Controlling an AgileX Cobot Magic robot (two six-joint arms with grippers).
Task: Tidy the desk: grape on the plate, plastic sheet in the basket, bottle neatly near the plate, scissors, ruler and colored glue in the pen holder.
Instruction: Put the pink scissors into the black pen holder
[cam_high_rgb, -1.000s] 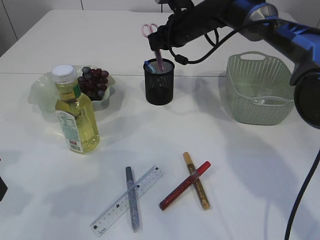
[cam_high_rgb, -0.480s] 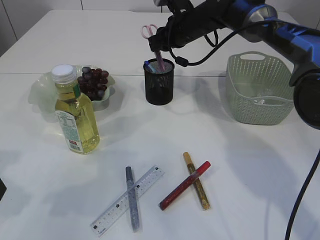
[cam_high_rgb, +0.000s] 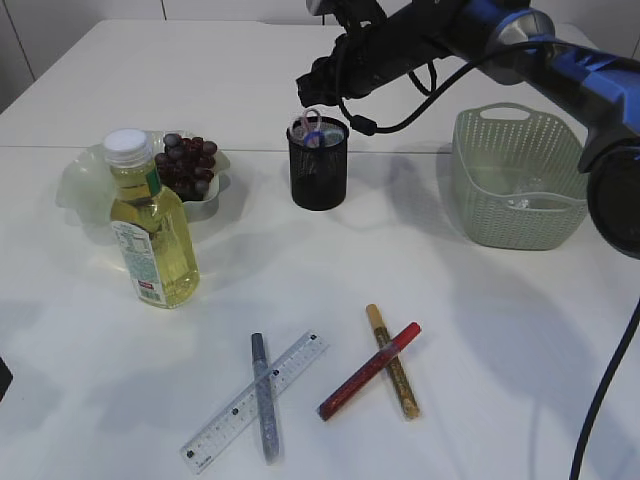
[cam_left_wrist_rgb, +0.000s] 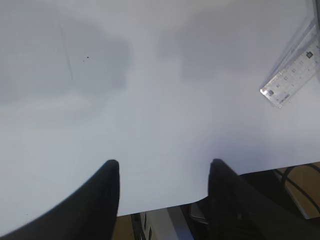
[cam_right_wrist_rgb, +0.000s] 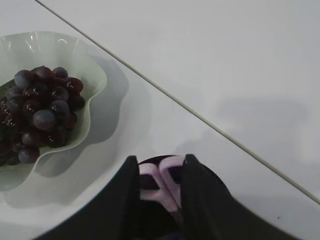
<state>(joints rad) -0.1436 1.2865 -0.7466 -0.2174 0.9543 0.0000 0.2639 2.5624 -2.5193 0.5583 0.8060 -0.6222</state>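
In the exterior view, the right gripper (cam_high_rgb: 312, 80) hangs at upper centre just above the black pen holder (cam_high_rgb: 318, 165), with the pink-handled scissors (cam_high_rgb: 311, 128) sitting inside it, handles poking above the rim. The grapes (cam_high_rgb: 187, 162) lie on the plate (cam_high_rgb: 80, 180) at left; the bottle (cam_high_rgb: 152, 225) stands upright just in front of it. The green basket (cam_high_rgb: 517, 180) sits at right, something clear lying in its bottom. Along the lower centre, a silver glue pen (cam_high_rgb: 263, 395) crosses the ruler (cam_high_rgb: 256, 400), and a red glue pen (cam_high_rgb: 370, 370) crosses a gold one (cam_high_rgb: 392, 361).

In the left wrist view, the left gripper (cam_left_wrist_rgb: 162, 192) hovers at the bottom with fingers wide apart over bare table; the ruler's end (cam_left_wrist_rgb: 295, 75) shows at the right edge.

In the right wrist view, the two fingers (cam_right_wrist_rgb: 125, 195) stand narrowly apart at the bottom centre, with the scissor handles (cam_right_wrist_rgb: 162, 177) between them; I cannot tell whether they grip.
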